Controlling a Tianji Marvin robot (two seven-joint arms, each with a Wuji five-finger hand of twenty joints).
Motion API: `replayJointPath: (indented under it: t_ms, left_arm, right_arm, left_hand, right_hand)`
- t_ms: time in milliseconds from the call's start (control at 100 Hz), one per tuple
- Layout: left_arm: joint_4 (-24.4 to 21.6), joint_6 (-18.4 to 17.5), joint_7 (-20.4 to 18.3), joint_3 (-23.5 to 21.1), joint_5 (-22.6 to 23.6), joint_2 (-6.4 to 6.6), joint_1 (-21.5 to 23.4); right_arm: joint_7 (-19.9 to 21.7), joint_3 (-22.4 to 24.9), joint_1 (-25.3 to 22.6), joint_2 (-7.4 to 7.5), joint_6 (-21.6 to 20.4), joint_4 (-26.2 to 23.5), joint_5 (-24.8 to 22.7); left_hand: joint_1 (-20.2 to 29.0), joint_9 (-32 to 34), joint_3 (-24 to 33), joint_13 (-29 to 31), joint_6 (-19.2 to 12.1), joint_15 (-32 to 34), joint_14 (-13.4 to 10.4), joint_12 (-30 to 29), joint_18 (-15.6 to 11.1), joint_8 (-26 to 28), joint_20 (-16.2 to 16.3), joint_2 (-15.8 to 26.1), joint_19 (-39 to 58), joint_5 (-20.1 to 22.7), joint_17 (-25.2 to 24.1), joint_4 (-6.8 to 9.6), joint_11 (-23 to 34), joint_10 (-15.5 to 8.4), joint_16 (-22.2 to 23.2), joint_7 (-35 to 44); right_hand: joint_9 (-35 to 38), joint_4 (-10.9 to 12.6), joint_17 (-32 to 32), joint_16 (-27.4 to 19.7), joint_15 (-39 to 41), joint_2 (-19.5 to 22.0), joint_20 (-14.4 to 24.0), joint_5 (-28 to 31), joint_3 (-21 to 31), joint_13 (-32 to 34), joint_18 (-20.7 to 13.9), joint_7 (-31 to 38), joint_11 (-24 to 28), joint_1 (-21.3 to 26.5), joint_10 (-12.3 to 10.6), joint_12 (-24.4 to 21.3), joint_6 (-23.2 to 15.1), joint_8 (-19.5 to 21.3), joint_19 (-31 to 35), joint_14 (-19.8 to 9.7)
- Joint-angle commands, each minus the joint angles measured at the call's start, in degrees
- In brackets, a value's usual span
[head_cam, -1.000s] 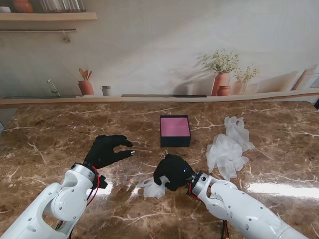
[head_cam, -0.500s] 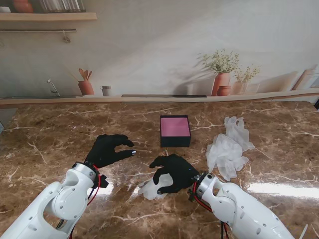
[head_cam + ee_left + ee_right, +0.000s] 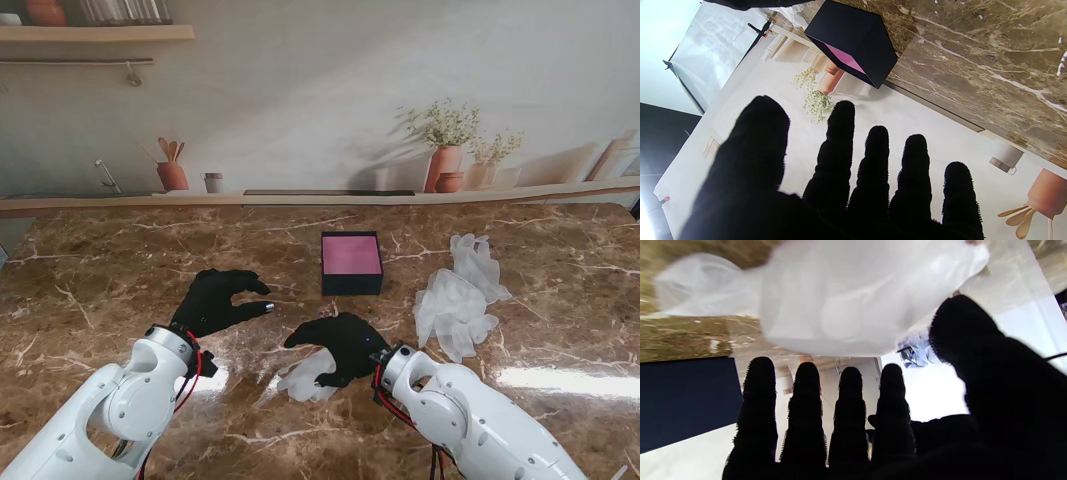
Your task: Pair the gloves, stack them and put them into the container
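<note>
Surface: brown marble table [image 3: 100,270], kitchen backdrop behind
Glove [image 3: 305,378]: lower centre, limp, thin, slippery; best pinched at the cuff
Right robot hand [image 3: 345,345]: spread over it, holding nothing
Left robot hand [image 3: 215,300]: spread, left of centre
Container [image 3: 351,262]: centre

white glove [image 3: 305,379] partly hidden under right hand [image 3: 345,345], blurred in right wrist view
</note>
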Motion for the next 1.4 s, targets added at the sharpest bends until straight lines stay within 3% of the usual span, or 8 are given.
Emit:
replayJointPath:
  t_ms: [0,200,440,720,780,840,980,1390]
  left_arm:
    - [0.19,0.05,-0.09,0.08,-0.02,0.09,0.03]
    - [0.15,0.36,-0.24,0.26,-0.06,0.10,-0.03]
    - [0.05,0.30,-0.17,0.09,-0.24,0.07,0.02]
    - [0.12,0.12,0.21,0.07,-0.46,-0.01,0.21]
    - [0.15,0.00,0.22,-0.09,-0.57,-0.02,0.39]
    - [0.15,-0.01,0.18,-0.22,-0.58,-0.01,0.50]
    - [0.09,0.06,0.24,-0.21,-0.56,-0.02,0.53]
    - [0.48,0.15,0.10,0.70,-0.90,-0.04,-0.06]
  right_arm:
    - [2.45,0.36,-0.83,1.23,1.85,-0.78,-1.05]
    - [5.52,-2.19,-0.05,2.74,8.02,-2.06,-8.38]
    - [7.18,-4.88,0.69,3.04,11.34,-1.95,-9.25]
    - [0.62,-9.56,3.07,2.17,8.80,3.17,-6.57]
    - [-1.81,-10.04,3.36,1.79,7.78,4.63,-5.82]
    - [-4.43,-10.23,3.52,1.32,6.91,5.86,-5.18]
    - [-7.01,-9.25,3.14,0.03,5.62,7.01,-1.72]
    - [-7.42,2.20,-0.33,-2.09,12.33,-2.45,3.19]
  left_hand:
    - [1.39,0.86,-1.46,1.64,-1.96,-2.15,-1.65,-0.30,0.76,0.64,0.55,2.12,-2.31,0.77,-1.03,1.78,-1.35,-0.91,-0.50,-0.11]
    - [1.65,0.92,-1.52,1.63,-1.94,-2.21,-1.63,-0.29,0.83,0.65,0.55,2.27,-2.54,0.84,-1.06,1.78,-1.35,-0.84,-0.53,-0.12]
    - [1.80,0.95,-1.74,1.67,-1.76,-2.22,-1.67,-0.28,1.07,0.65,0.56,2.35,-2.94,0.99,-1.11,1.77,-1.37,-0.76,-0.54,-0.15]
    - [1.96,0.93,-2.09,1.49,-1.75,-2.29,-1.48,-0.26,0.79,0.72,-0.34,2.45,-5.69,1.03,-1.28,1.79,-1.37,-0.66,-0.56,-0.10]
    - [2.00,0.81,-2.12,1.42,-1.68,-2.31,-1.48,-0.28,0.65,0.72,-0.39,2.53,-6.08,1.03,-1.38,1.79,-1.43,-0.66,-0.57,-0.11]
    - [2.01,0.79,-2.21,1.36,-1.66,-2.33,-1.47,-0.28,0.64,0.73,-0.42,2.57,-6.64,1.05,-1.42,1.79,-1.45,-0.65,-0.59,-0.13]
    - [2.03,0.72,-2.41,1.29,-1.74,-2.37,-1.62,-0.28,0.53,0.76,-0.30,2.56,-7.62,1.09,-1.45,1.80,-1.48,-0.59,-0.63,-0.14]
    - [2.22,0.53,-2.88,0.94,-1.72,-2.55,-1.55,-0.32,0.28,0.82,0.53,2.86,-9.32,1.03,-1.42,1.87,-1.61,-0.66,-0.71,-0.22]
  right_hand:
    - [-3.21,1.58,1.10,-1.83,-1.32,-2.08,-2.09,-3.68,0.22,-2.44,2.13,-2.18,-1.20,-0.67,1.04,-1.62,0.62,-1.46,-0.20,1.52]
    - [-5.07,1.50,7.83,-2.62,0.86,-2.43,-7.70,-8.03,-0.98,-0.82,2.12,-1.75,2.24,-1.18,2.48,-0.90,4.55,-0.48,5.41,3.50]
    - [-1.47,1.43,21.66,6.89,12.95,-3.82,-8.31,-7.01,0.43,15.63,-4.04,5.85,14.56,-0.20,2.43,9.41,10.40,8.34,18.55,0.24]
    - [23.89,0.76,39.24,16.93,29.24,-11.15,-7.75,13.15,6.25,38.09,-12.58,25.10,28.33,4.40,-3.59,20.70,1.07,20.41,33.56,-6.43]
    - [29.20,-6.48,42.27,18.27,32.22,-13.76,-7.50,17.74,5.18,41.63,-12.58,28.84,29.02,7.71,-4.12,25.86,-0.69,22.57,36.60,-6.71]
    - [34.96,-8.78,43.87,19.75,35.90,-15.16,-6.14,21.15,3.93,44.05,-12.54,35.24,27.82,10.88,-4.25,27.80,-3.99,19.34,40.45,-6.66]
    - [41.01,-7.65,45.13,19.65,42.89,-15.06,-5.97,26.53,3.71,44.36,-13.09,45.71,25.37,15.68,-3.60,28.16,-8.53,11.31,45.03,-5.98]
    - [41.27,-7.15,45.25,19.67,44.21,-13.74,-6.17,27.90,4.51,44.26,-13.58,45.71,24.99,16.38,-2.74,29.64,-8.07,8.84,45.63,-5.54]
